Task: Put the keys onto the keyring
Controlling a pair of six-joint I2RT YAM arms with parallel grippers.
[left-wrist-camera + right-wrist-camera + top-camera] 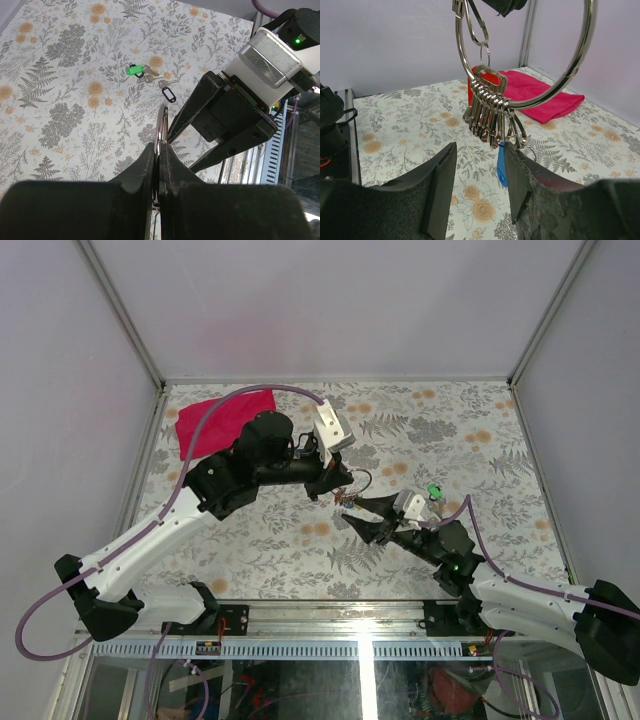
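Note:
My left gripper (160, 147) is shut on the edge of the keyring (162, 122), a large silver ring held upright above the table. In the right wrist view the keyring (568, 76) hangs from above with a bunch of silver keys (487, 117) threaded on its lowest part. A red tag (490, 77) hangs behind them and a blue tag (501, 165) below. My right gripper (479, 167) stands open just under the bunch, with nothing between its fingers; the blue tag sits beside the right finger. A key with a green tag (135, 70) and one with a black tag (169, 94) lie on the table.
A pink cloth (222, 420) lies at the back left of the floral table (480, 450). The green tag (433, 490) rests right of both grippers (345, 498), which meet mid-table. Walls enclose three sides, and a metal rail (330, 645) runs along the near edge.

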